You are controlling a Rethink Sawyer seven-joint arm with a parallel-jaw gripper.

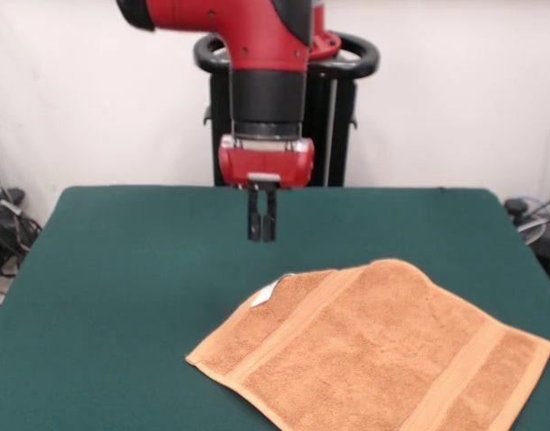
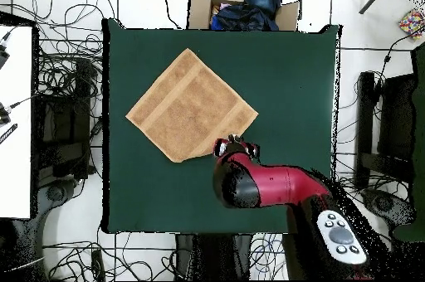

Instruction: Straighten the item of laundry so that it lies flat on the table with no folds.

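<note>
The towel (image 1: 373,346) lies spread on the green counter (image 1: 131,287), turned like a diamond so its corners point toward the counter's edges rather than its sides running parallel to them. From the front it sits in the near right part of the counter, one corner running off the bottom of the picture; from overhead (image 2: 192,106) it lies in the upper left part of the green top (image 2: 290,80). It looks flat, a light orange-tan terry cloth with no folds I can make out. Two woven bands cross it near opposite edges, and a small white tag (image 1: 265,294) shows partway along the edge facing the robot.

The gripper (image 1: 262,218) hangs above the counter just beyond that tagged edge, clear of the cloth and holding nothing. Its two dark fingers (image 1: 254,217) point down at a slight tilt and stand close together, with barely a slit between them. Overhead, the gripper (image 2: 236,145) sits just off the towel's lower right edge. The red arm (image 1: 257,36) comes down from the black pedestal (image 1: 333,117) at the far side.

Off the counter, an open cardboard box (image 2: 242,3) with dark cloth in it stands on the floor, and cables (image 2: 62,13) sprawl around.
</note>
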